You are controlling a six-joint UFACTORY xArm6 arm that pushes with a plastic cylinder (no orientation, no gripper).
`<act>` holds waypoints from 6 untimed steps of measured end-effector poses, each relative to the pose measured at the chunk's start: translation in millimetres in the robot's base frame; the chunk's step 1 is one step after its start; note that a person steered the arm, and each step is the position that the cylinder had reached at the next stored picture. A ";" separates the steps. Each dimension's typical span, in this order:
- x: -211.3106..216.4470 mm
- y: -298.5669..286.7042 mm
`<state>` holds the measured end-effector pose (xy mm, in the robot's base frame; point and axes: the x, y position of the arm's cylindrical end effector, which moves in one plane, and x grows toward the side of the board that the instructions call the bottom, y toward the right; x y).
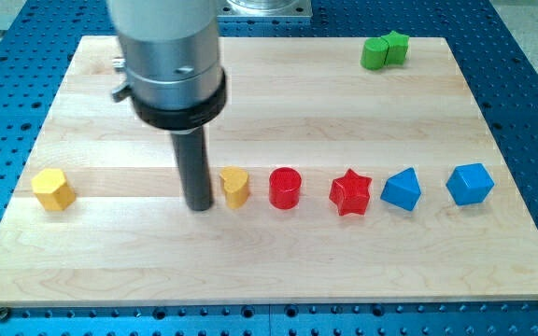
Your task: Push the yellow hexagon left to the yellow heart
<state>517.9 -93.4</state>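
Note:
The yellow hexagon (53,189) sits near the board's left edge. The yellow heart (235,187) sits near the board's middle, at the left end of a row of blocks. My tip (199,206) rests on the board just left of the yellow heart, close to it or touching it. The hexagon lies far to the left of my tip. The rod hangs from a large grey cylinder (168,56) at the view's top.
Right of the heart stand a red cylinder (285,189), a red star (350,193), a blue triangular block (402,190) and a blue cube-like block (469,184). Two green blocks (384,50) touch at the board's top right. The wooden board (278,271) lies on a blue perforated table.

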 end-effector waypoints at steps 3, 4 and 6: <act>16.2 -182.5; -23.7 -171.8; -29.9 -120.5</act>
